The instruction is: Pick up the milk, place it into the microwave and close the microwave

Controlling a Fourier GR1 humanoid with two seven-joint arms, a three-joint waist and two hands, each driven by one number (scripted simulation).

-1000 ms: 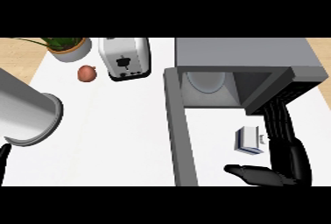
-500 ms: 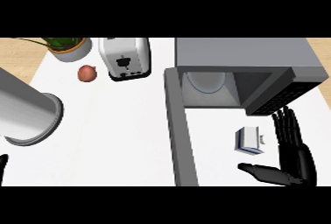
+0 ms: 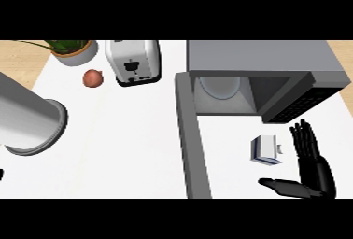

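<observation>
The milk (image 3: pixel 265 150) is a small white and blue carton on the counter, just in front of the microwave (image 3: pixel 262 56). The microwave's cavity is exposed, with a pale round turntable (image 3: pixel 221 87) inside. Its door (image 3: pixel 192 140) stands swung out toward me as a long grey bar left of the carton. My right hand (image 3: pixel 316 169) is open just right of the milk, fingers straight and pointing away, thumb stretched left below the carton, not touching it. Only a dark sliver of my left hand (image 3: pixel 1 174) shows at the lower left edge.
A silver toaster (image 3: pixel 134 63) stands at the back, with a reddish onion (image 3: pixel 92 78) and a potted plant (image 3: pixel 72 50) to its left. A large metal cylinder (image 3: pixel 27 122) fills the left side. White counter (image 3: pixel 124 154) lies between it and the door.
My right hand has drawn slightly right and back toward me from the microwave's front, then held still. The milk has not moved.
</observation>
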